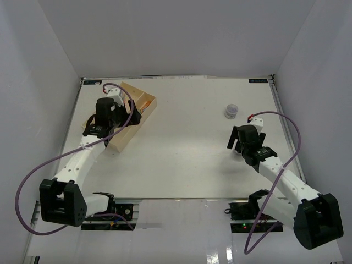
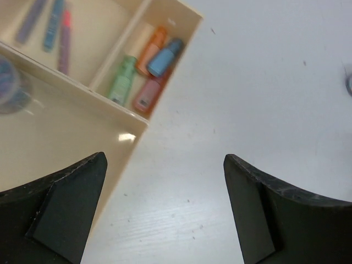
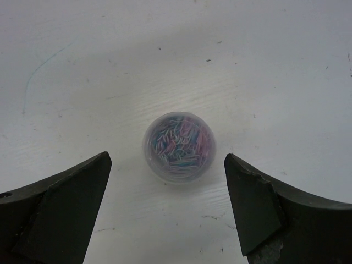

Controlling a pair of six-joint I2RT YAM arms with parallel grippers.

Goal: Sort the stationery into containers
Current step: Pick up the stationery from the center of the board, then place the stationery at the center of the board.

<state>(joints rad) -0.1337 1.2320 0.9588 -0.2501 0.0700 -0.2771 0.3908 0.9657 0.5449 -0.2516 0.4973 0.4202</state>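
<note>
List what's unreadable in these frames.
- Top external: pale cream-yellow divided tray, contents mostly hidden by the left arm.
- Left wrist: greyish round jar, blurred, cut by the left edge; thin pens cut by the top edge.
- Right wrist: small clear round jar, multicoloured contents too small to identify.

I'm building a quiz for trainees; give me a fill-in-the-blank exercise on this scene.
The right gripper is ___, holding nothing.
The jar stands on the ___, outside the tray.
The green marker, orange marker and blue marker share a compartment with the ___ marker.
Missing: open; table; pink.
</note>
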